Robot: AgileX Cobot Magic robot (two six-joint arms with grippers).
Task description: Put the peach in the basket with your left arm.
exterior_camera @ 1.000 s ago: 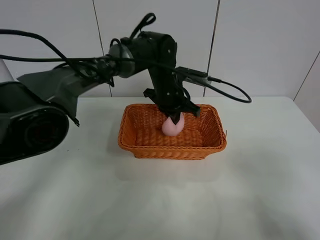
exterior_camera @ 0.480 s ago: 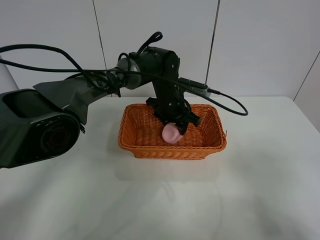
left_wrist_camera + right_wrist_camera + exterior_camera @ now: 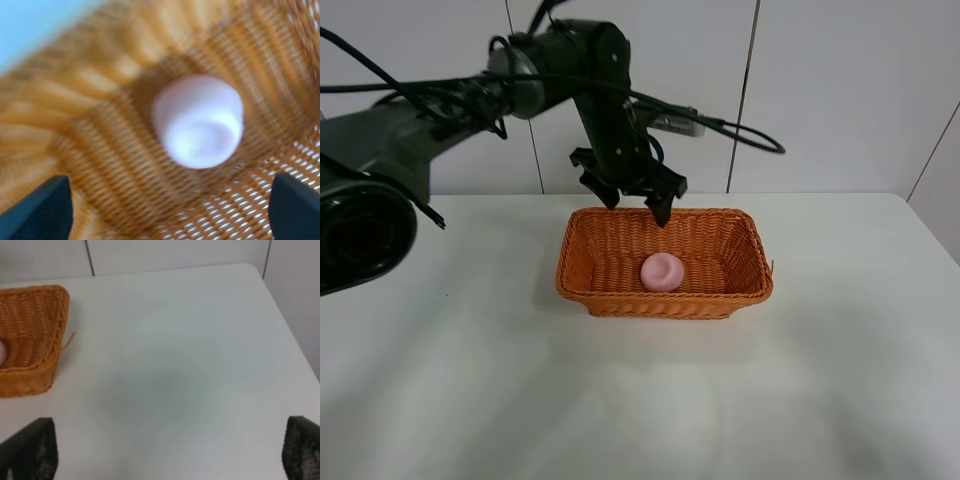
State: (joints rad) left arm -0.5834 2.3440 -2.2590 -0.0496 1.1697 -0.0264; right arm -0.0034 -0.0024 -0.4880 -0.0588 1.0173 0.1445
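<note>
Placement looks done to us: the peach (image 3: pixel 662 271) lies loose on the floor of the basket (image 3: pixel 620 302), dimple up. The left gripper (image 3: pixel 634 208) hangs spread wide and empty above the basket's back rim. Next, we judge, only a clean retreat is needed. Under the basket is a white table (image 3: pixel 470 400); behind it, a white panelled wall (image 3: pixel 840 90).

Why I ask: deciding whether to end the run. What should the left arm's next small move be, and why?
Probably draw the left gripper up and away: the peach lies free on the floor of the basket, and the jaws stand open above its back rim.
</note>
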